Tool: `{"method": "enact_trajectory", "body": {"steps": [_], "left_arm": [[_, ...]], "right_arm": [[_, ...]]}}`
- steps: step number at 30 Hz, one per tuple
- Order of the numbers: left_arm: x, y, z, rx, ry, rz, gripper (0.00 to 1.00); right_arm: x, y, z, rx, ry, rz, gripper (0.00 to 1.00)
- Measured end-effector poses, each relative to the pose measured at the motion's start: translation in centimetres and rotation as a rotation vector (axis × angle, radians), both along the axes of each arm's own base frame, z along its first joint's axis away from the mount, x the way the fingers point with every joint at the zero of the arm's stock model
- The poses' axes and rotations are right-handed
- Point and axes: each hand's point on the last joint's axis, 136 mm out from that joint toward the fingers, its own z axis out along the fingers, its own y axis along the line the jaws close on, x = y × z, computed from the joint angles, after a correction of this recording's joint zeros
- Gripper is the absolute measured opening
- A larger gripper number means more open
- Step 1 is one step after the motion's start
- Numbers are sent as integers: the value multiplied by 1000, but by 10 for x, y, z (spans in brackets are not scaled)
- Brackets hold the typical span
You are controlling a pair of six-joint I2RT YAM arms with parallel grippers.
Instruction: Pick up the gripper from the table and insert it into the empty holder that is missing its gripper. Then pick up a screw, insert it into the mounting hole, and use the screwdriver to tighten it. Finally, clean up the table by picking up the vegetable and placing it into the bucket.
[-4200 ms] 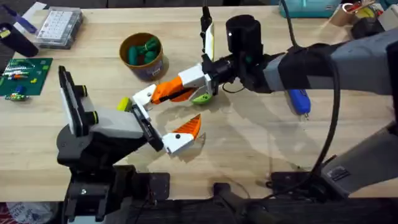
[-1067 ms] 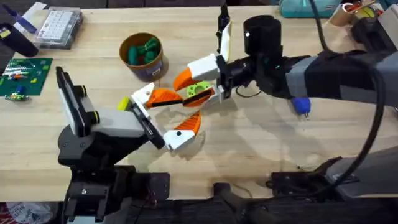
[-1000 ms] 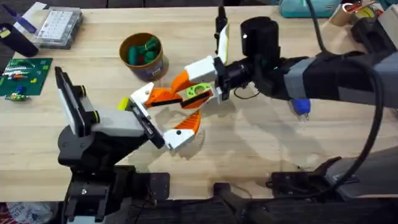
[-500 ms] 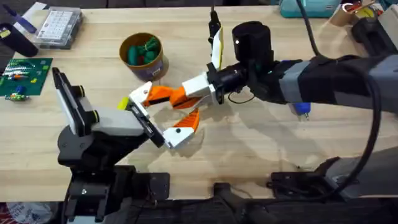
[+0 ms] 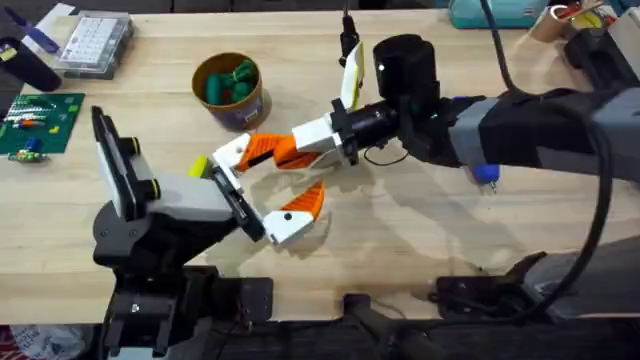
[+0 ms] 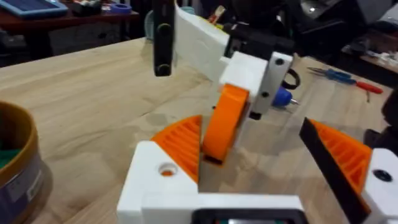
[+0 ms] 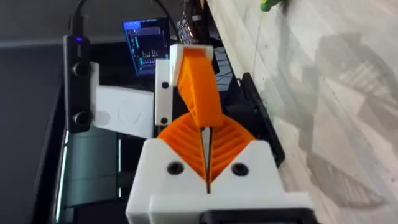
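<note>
My right gripper (image 5: 283,155) reaches in from the right, low over the table's middle. In the right wrist view its orange pads (image 7: 186,146) stand pressed together with a thin pale sliver showing between them. Its tip lies between the wide-open fingers of my left gripper (image 5: 295,172), close to that gripper's far finger (image 6: 180,146). The vegetable is hidden. The bucket (image 5: 228,90) stands behind and to the left of both grippers, holding dark green pieces. The blue-handled screwdriver (image 5: 482,172) lies on the table, partly under my right arm. The loose gripper, its holder and the screw are out of view.
A clear parts box (image 5: 92,42) and a purple pen (image 5: 35,38) sit at the far left corner. A green circuit board (image 5: 35,122) lies near the left edge. Bare wood stretches along the front right of the table (image 5: 420,240).
Earlier my right gripper held the lime-green vegetable between parted fingers. It has since moved left between the left gripper's fingers and shut, and the vegetable no longer shows.
</note>
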Motion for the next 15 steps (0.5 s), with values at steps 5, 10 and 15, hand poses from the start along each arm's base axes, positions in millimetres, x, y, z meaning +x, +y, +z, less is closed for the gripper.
{"method": "enact_trajectory", "body": {"steps": [5,10,15], "left_arm": [[-6,-4,0,-4,2,-46,990],[-7,-5,0,-4,2,-53,990],[-10,-7,1,-6,2,-68,990]], "right_arm": [[1,0,0,-1,-4,-5,3],[0,0,0,1,-3,-2,3],[-3,-1,2,11,5,20,150]]}}
